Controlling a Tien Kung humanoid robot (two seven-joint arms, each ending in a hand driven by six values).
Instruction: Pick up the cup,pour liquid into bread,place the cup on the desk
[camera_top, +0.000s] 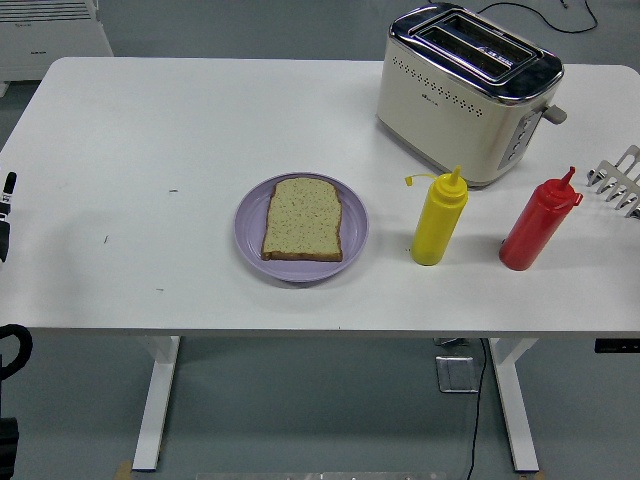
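Head view looks down on a white table (200, 130). Near its front edge sits a lavender plate (250, 235) with one slice of bread (303, 218) lying flat on it. To the right of the plate stands a yellow squeeze bottle (438, 218), upright, its cap hanging off to the left of the nozzle. Further right, well apart from it, stands a red squeeze bottle (538, 222), also upright. Behind both bottles, at the far right of the table, is a cream and chrome toaster (465, 90) with two slots. A metal rack (620, 180) is cut off by the right edge. Only a sliver of the left hand (5, 212) shows at the left edge, beside the table; whether its fingers are apart or curled cannot be told.
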